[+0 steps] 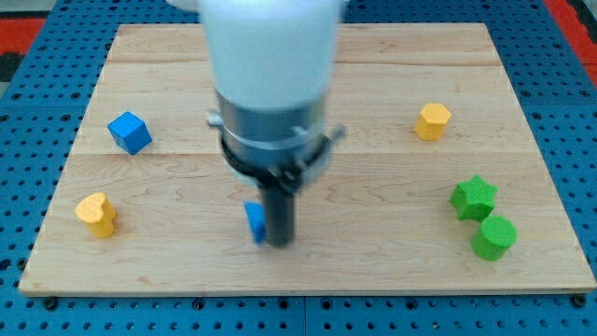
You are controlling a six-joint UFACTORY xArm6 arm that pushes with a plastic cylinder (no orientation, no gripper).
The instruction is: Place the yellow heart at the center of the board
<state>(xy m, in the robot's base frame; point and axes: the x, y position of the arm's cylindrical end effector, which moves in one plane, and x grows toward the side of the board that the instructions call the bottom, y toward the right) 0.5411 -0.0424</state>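
So where am I on this one? Basically nowhere yet. Starting nearest the view's bottom edge: my tip [279, 243] is down on the tabletop [373, 252] at about 6 o'clock from the board's middle, with a small blue block [254, 222] right against its left side. It looks like it's touching, but the rod hides part of it, so I can't make out its shape. No claw on this rig, just the straight rod, so there's no open or closed to report.

The yellow heart [96, 214], the thing I actually need, sits way out at roughly 8 o'clock near the board's lower left corner, well apart from my tip and from the center. Nothing is touching it.

Over at 4 o'clock there's a green star [474, 197] with a green cylinder-ish block [494, 237] just below it, the two close together or touching.

Further back, a blue cube [129, 132] is at about 10 o'clock and a yellow hexagon-looking block [432, 121] at 2 o'clock.

My read: the whole push is still left. I'd need to get around to the heart's far left side and shove it rightward and slightly up toward the center.
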